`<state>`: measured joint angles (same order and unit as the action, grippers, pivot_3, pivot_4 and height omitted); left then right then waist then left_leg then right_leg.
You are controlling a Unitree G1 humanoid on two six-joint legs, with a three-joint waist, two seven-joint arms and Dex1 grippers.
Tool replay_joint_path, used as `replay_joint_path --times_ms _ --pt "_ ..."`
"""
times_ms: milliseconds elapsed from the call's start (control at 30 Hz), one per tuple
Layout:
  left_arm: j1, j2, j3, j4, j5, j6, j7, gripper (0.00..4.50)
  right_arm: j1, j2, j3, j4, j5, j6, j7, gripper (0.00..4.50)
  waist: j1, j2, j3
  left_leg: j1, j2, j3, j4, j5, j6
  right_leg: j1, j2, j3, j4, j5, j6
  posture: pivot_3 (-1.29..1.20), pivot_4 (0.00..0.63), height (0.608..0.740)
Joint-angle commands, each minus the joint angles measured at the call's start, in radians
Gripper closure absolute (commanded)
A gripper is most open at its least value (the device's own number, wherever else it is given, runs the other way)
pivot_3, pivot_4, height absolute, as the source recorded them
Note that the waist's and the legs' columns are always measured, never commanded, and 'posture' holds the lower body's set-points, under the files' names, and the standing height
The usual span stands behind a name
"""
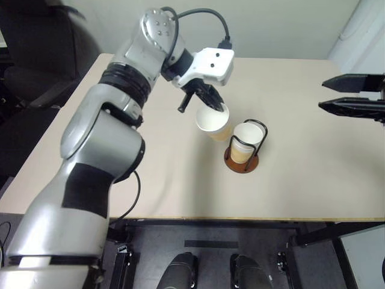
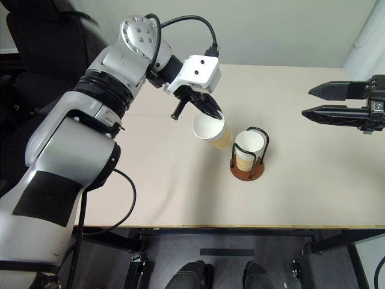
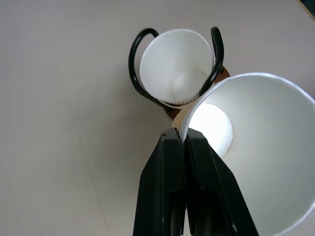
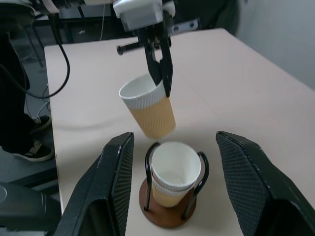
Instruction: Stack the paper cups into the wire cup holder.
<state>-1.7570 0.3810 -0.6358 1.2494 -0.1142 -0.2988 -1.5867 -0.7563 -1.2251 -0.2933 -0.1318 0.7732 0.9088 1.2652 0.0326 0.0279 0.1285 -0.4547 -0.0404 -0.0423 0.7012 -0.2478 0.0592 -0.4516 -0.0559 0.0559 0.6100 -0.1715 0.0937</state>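
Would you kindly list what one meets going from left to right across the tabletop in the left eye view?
left gripper pinching the rim of a lifted paper cup → wire cup holder with cups nested inside → open right gripper.

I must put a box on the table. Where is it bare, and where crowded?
Bare: the table between the holder and the right gripper, and the near edge. Crowded: around the holder, where the left gripper holds a cup.

Even, diffuse overhead lighting renders the beige table (image 1: 301, 180) bright with only faint soft shadows, a hot glare spot marks the held paper cup (image 3: 256, 147) interior, and the wrist-view fingers (image 4: 256, 196) appear slightly defocused.
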Motion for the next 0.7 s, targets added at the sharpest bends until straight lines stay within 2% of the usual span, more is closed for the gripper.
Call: replay_joint_path --times_ms 33,267,700 --pt "-0.078 -0.033 0.077 0.022 0.040 -0.003 -0.028 4.43 0.000 -0.052 -0.071 -0.026 0.025 0.009 -0.005 1.86 0.001 0.000 0.000 -0.001 0.001 -0.001 0.000 0.000 0.000 0.000 -0.002 0.001 0.000 0.000 0.000 0.00 0.150 0.740" --pt "-0.124 -0.084 0.180 0.060 0.147 -0.003 0.005 4.43 0.045 -0.108 -0.125 -0.029 0.046 0.046 -0.011 1.86 -0.001 0.000 0.000 0.001 0.001 0.002 0.000 -0.001 0.001 0.000 0.000 0.002 0.000 -0.001 0.001 0.00 0.150 0.740" --pt "-0.115 -0.161 0.279 0.078 0.269 -0.005 0.067 4.43 0.105 -0.169 -0.180 -0.036 0.056 0.073 -0.010 1.86 0.001 0.000 0.000 0.001 0.001 0.002 0.001 -0.002 0.002 0.000 -0.001 0.003 0.000 -0.001 0.002 0.00 0.150 0.740"
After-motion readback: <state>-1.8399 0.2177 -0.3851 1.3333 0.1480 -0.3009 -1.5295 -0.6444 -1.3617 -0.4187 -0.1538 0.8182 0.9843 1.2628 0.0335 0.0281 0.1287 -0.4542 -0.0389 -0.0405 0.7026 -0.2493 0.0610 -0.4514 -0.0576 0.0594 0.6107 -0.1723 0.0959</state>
